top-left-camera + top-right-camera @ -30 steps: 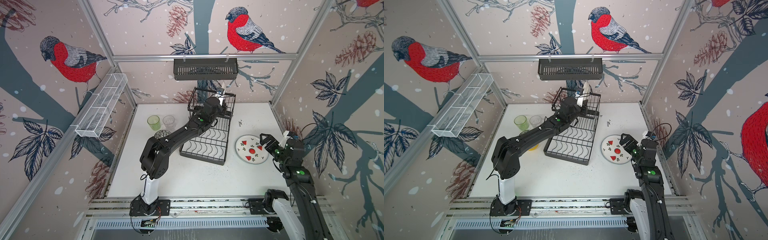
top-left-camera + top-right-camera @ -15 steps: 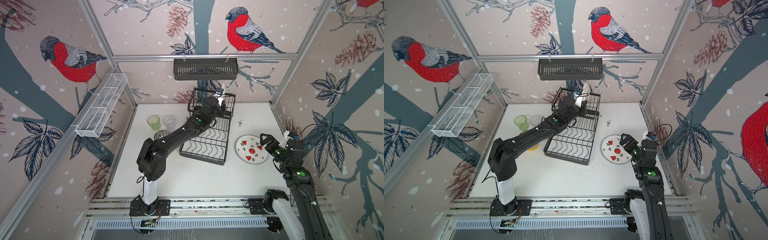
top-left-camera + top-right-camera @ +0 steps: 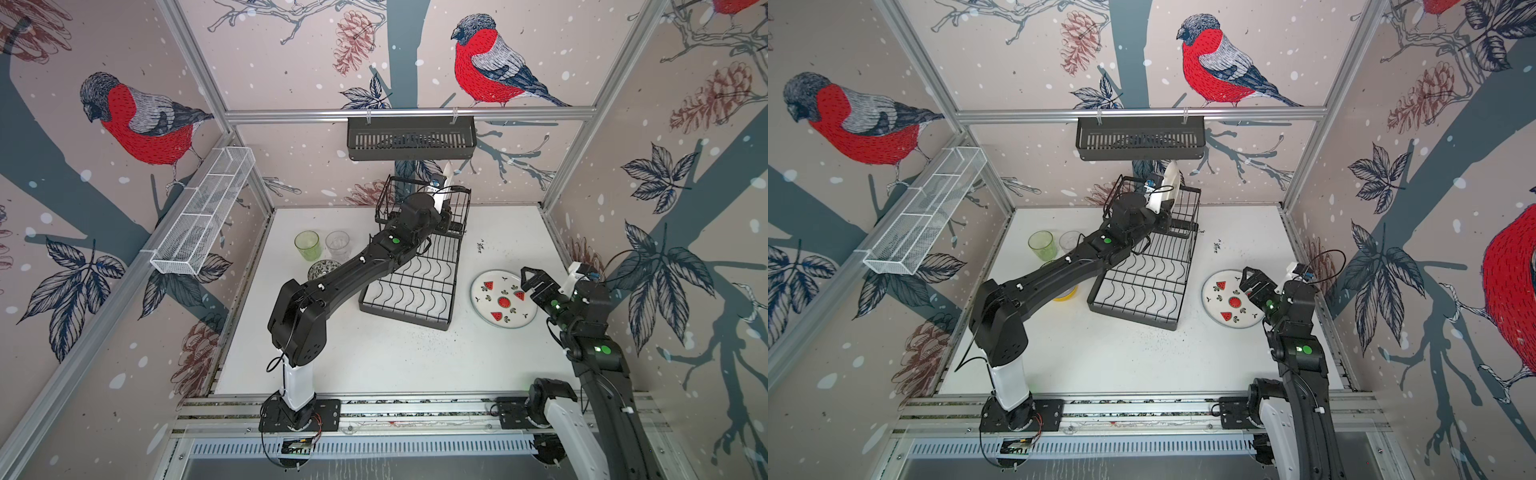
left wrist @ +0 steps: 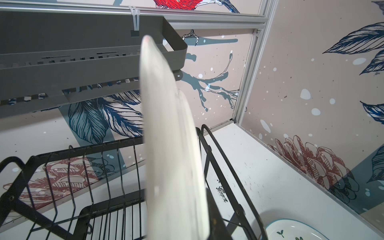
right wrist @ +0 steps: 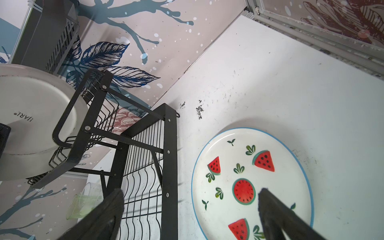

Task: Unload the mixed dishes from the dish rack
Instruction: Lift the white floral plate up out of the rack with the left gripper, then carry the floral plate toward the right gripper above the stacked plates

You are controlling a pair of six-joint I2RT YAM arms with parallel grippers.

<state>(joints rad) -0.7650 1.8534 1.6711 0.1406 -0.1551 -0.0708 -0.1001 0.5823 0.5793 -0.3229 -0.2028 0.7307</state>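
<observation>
The cream plate [image 3: 447,176] [image 4: 170,145] stands on edge above the raised tier of the black wire dish rack [image 3: 411,291] [image 3: 1142,286]. My left gripper [image 3: 445,208] is shut on its rim; one dark finger [image 4: 216,218] presses against the plate's side. The plate's underside [image 5: 31,114] also appears in the right wrist view. On the table right of the rack, the white fruit-patterned plate [image 3: 503,299] [image 5: 249,176] lies flat. My right gripper [image 3: 530,278] [image 5: 190,193] hangs open high above its right edge, holding nothing.
A green glass [image 3: 308,245], a clear glass [image 3: 338,245] and a speckled bowl [image 3: 322,270] stand left of the rack. A yellow bowl [image 3: 1067,293] peeks out under the left arm. The black slotted wall basket [image 3: 411,139] hangs close above the raised plate.
The left gripper has raised the cream plate a little higher above the rack's upper tier, and its elbow has shifted left. The right arm has not moved.
</observation>
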